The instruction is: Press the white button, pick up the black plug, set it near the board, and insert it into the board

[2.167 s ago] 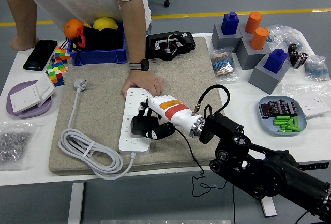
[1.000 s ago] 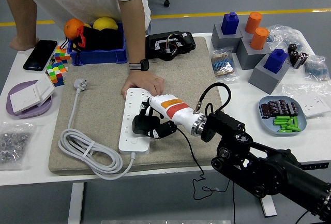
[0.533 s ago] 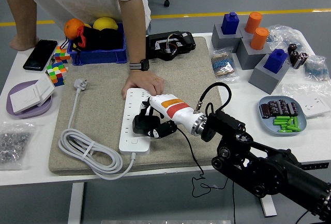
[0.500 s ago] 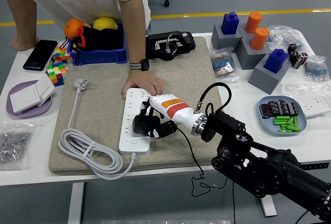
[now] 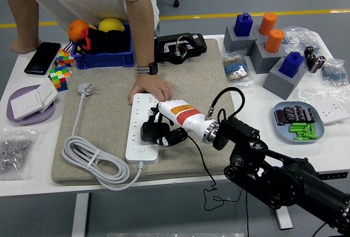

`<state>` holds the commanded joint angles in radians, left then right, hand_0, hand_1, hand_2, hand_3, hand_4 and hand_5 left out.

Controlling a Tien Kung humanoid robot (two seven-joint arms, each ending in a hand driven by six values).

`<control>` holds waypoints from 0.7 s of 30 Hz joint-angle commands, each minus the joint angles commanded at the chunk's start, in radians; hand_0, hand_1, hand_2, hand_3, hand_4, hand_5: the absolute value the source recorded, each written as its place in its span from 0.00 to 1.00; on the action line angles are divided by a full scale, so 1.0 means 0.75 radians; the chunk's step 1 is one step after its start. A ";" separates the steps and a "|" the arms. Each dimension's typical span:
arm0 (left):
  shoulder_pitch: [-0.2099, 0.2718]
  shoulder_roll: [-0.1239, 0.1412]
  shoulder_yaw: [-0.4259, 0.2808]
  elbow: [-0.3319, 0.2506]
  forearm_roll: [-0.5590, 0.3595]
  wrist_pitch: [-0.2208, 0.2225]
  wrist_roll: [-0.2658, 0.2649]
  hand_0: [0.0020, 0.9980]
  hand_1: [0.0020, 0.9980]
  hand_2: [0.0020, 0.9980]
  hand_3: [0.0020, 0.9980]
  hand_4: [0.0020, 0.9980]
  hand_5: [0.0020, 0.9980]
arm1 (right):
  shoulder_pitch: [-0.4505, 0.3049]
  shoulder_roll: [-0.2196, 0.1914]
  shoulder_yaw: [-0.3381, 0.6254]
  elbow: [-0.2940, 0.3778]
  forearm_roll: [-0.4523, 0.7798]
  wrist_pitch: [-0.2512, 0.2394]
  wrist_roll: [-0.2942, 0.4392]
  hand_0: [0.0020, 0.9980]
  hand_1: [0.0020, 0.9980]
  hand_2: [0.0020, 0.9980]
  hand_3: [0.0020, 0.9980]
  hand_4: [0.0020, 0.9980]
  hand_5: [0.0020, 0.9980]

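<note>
A white power strip point(image 5: 140, 138) lies lengthwise on the beige mat point(image 5: 109, 105). My right hand point(image 5: 158, 132), white with an orange band, is shut on the black plug point(image 5: 151, 134) and holds it on the strip's near half. A person's hand point(image 5: 151, 88) rests flat on the strip's far end. The strip's white cable point(image 5: 90, 160) coils at the mat's near left and ends in a white plug point(image 5: 85, 88). My left hand is out of view.
A blue bin point(image 5: 104, 51) with fruit and a black device point(image 5: 179, 48) stand at the back. A purple plate point(image 5: 30, 108), cubes point(image 5: 59, 75) and a phone point(image 5: 42, 57) lie left. A blue plate point(image 5: 298, 121) and grey blocks point(image 5: 262, 42) are right.
My right hand has shifted slightly toward the strip's far end with the black plug; in the last second it has barely moved. The person's hand stays on the strip.
</note>
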<state>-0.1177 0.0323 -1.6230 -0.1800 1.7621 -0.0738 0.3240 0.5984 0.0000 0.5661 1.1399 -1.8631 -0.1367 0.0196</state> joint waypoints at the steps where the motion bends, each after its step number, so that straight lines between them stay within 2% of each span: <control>1: 0.000 0.000 0.000 0.000 0.001 0.000 0.000 0.65 0.64 0.63 0.67 0.51 0.09 | -0.001 0.000 0.000 0.000 0.000 0.000 0.000 0.29 0.40 0.42 0.48 0.85 0.00; 21: 0.000 -0.001 0.002 0.000 -0.008 -0.001 -0.001 0.65 0.64 0.63 0.67 0.51 0.09 | -0.007 0.000 -0.025 -0.012 -0.003 0.004 0.003 0.29 0.40 0.42 0.48 0.85 0.00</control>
<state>-0.1180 0.0313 -1.6211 -0.1800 1.7561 -0.0742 0.3233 0.5930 0.0000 0.5472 1.1310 -1.8651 -0.1340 0.0222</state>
